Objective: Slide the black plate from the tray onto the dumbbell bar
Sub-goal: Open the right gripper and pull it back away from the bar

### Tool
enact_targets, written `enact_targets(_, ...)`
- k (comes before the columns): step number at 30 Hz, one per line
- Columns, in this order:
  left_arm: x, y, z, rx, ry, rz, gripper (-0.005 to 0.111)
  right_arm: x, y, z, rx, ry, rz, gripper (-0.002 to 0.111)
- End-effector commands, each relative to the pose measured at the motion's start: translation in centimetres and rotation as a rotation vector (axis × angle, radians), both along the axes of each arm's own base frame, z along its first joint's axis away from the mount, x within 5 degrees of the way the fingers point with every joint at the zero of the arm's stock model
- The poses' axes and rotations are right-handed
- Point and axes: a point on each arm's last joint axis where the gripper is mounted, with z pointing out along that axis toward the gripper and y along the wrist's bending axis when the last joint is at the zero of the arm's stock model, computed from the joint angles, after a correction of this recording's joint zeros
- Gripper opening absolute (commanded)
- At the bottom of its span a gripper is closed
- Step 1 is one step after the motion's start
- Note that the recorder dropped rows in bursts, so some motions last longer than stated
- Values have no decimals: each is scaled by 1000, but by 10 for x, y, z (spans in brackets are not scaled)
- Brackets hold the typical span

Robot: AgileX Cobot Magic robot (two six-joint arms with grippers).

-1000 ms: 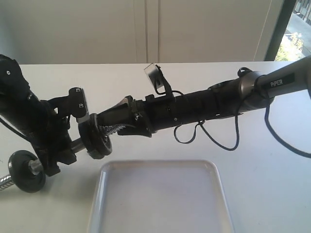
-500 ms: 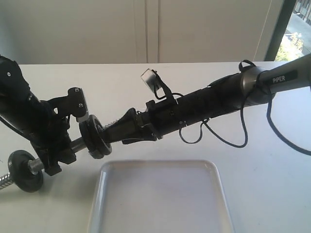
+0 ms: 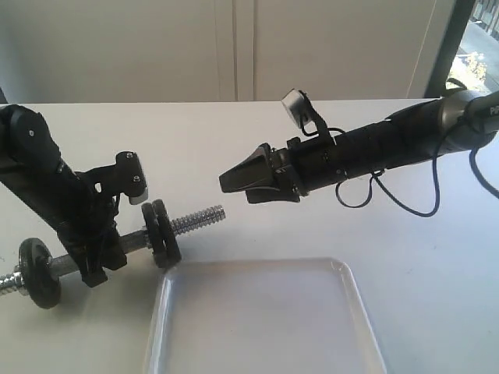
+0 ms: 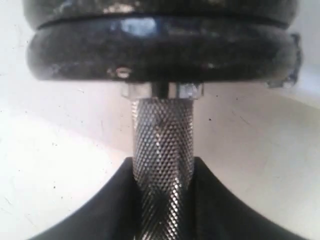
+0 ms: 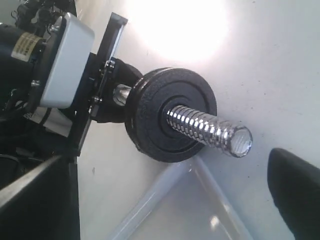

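Note:
In the exterior view my left gripper (image 3: 100,248) is shut on the dumbbell bar (image 3: 195,219), clamping its knurled middle (image 4: 162,150) between the fingers (image 4: 100,210). Two black discs sit side by side on the bar. The outer one, facing the free threaded end, is the black plate (image 3: 168,234), seen face-on in the right wrist view (image 5: 172,116). A third disc (image 3: 37,273) sits near the bar's other end. My right gripper (image 3: 235,187) hangs open and empty to the right of the threaded tip (image 5: 235,140), apart from it. The white tray (image 3: 343,269) holds nothing.
The tray's near corner (image 5: 197,162) lies just under the black plate and bar end. The right arm's loose cable (image 3: 405,206) hangs over the white table (image 3: 405,257). A wall and a window edge stand behind.
My right gripper drew back to the right, away from the black plate. The plate stays on the bar against the other disc. The left arm shifted, and the bar now sits lower.

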Motion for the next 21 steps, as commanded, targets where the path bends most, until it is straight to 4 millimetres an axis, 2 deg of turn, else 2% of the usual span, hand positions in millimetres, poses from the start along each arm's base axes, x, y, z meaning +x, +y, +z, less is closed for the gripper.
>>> enact_targets(1, 6, -5, 13, -64, -39, 44, 0, 3, -4, 8, 27, -7, -21, 105)
enact_targets(8, 6, -5, 12, -63, -35, 43, 3, 3, -4, 9, 32, -6, -25, 105)
enact_targets(11, 6, -5, 12, -63, -35, 43, 33, 3, -4, 9, 33, 0, -29, 97)
enact_targets(13, 3, -5, 12, -56, -11, 26, 52, 3, -4, 9, 34, 17, -36, 80)
enact_targets(14, 3, -5, 12, -48, -12, 11, 58, 4, -3, 9, 39, 24, -43, 63)
enact_targets(15, 3, -5, 12, -48, -12, 11, 60, 4, -3, 10, 42, 43, -53, 52)
enact_targets(16, 3, -5, 11, -48, -9, 11, 61, 5, -3, 11, 55, 74, -73, 37)
enact_targets(17, 2, -4, 13, -48, -14, 8, 61, 5, -3, 13, 57, 69, -74, 29)
enact_targets(18, 1, -4, 15, -42, -19, 1, 61, 5, -3, 15, 59, 62, -74, 23)
enact_targets(21, -1, -1, 24, -26, -43, -4, 61, 5, -3, 23, 79, 51, -87, 23)
